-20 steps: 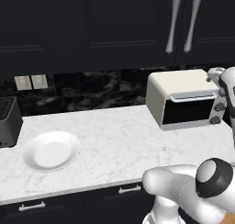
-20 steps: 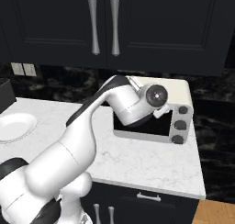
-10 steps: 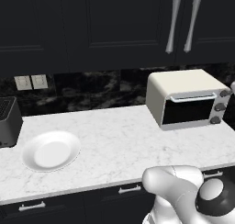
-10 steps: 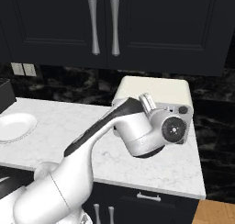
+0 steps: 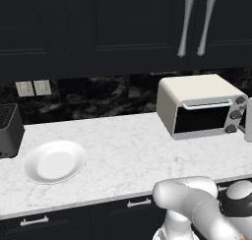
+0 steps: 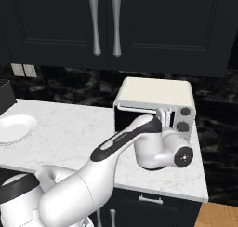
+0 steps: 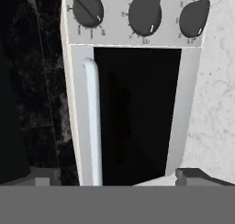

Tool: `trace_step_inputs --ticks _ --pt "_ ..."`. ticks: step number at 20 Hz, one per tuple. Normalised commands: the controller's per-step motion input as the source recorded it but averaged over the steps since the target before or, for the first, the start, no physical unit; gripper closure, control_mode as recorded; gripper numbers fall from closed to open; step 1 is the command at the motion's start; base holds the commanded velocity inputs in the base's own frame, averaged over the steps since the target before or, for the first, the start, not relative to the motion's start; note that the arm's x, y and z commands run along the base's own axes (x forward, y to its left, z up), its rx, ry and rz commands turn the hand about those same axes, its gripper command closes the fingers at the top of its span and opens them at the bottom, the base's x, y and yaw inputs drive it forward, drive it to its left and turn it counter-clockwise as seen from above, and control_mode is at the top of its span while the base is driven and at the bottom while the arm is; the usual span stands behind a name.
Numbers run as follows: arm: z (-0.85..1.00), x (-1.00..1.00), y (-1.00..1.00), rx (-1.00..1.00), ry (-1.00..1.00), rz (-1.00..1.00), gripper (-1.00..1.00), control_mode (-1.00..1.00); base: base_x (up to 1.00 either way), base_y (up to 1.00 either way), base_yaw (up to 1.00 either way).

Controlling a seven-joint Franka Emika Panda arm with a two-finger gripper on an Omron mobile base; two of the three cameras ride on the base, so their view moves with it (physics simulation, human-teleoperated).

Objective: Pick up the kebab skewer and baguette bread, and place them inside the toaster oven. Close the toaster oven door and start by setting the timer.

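Note:
The cream-white toaster oven (image 5: 197, 94) (image 6: 153, 91) stands at the back right of the marble counter. Its dark glass door (image 7: 137, 113) is shut, and the silver bar handle (image 7: 92, 122) runs along one edge. Three dark knobs (image 7: 145, 13) sit in a row beside the door. My gripper (image 7: 119, 177) (image 6: 165, 115) hovers close in front of the door and faces it. It is open, with nothing between the fingertips (image 7: 197, 175). The kebab skewer and the baguette bread are out of view.
A white plate (image 5: 54, 161) (image 6: 14, 128) lies on the counter's left part, with nothing on it. A dark slot toaster (image 5: 9, 131) stands at the far left. Black wall cabinets with silver handles (image 5: 184, 25) hang above. My arm's elbow (image 6: 160, 151) hangs over the counter's front right.
The arm has swung down and across the oven's front, its elbow dropping lower. The jaws have stayed wide open.

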Motion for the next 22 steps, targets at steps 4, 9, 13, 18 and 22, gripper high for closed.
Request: trace_step_inputs --ticks 4,9,13,18,22 --pt "-0.24 0.15 -0.35 0.34 -0.08 -0.05 -1.0 -1.0 0.0 0.0 0.0" --pt "-0.25 0.13 -0.21 0.12 -0.16 -0.09 -1.0 -1.0 0.0 0.0 0.0" --pt "-0.23 0.26 -0.24 -0.01 -0.21 -0.08 -1.0 -1.0 0.0 0.0 0.0" --pt "-0.04 0.34 0.0 -0.09 -0.16 -0.1 -1.0 -1.0 0.0 0.0 0.0" --pt "-0.08 0.26 -0.09 -0.18 -0.08 -0.13 -1.0 -1.0 0.0 0.0 0.0"
